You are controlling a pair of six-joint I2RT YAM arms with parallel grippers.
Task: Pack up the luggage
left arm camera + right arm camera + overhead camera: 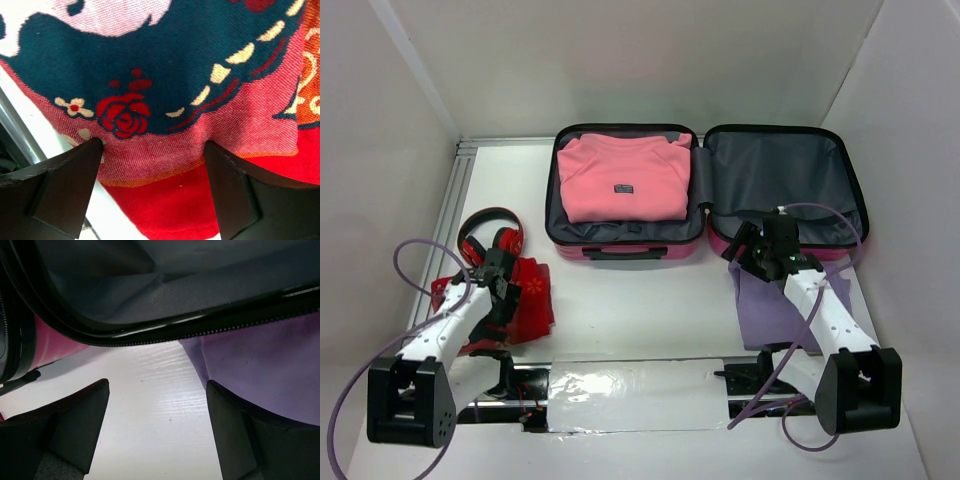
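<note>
1. We see the luggage (775, 175) lying open and flat at the far middle of the table (640, 310), its two halves side by side. A folded pink garment (620, 178) fills the left half, and the right half shows grey lining.
2. The left arm reaches forward from its near-left base. Its wrist is bent down over a red patterned cloth (525, 295), just near of a pair of red headphones (485, 235).
3. The left gripper (155, 150) stands wide, one finger on each side of a woven rose on the cloth. We cannot tell whether the tips touch the fabric.
4. The right arm stretches from its near-right base toward the suitcase, passing over a purple cloth (770, 310) that lies on the table.
5. The right gripper (157, 390) is also spread wide and holds nothing. It hangs over bare tabletop just near of the right half's zippered rim, with the purple cloth's edge by its right finger.
</note>
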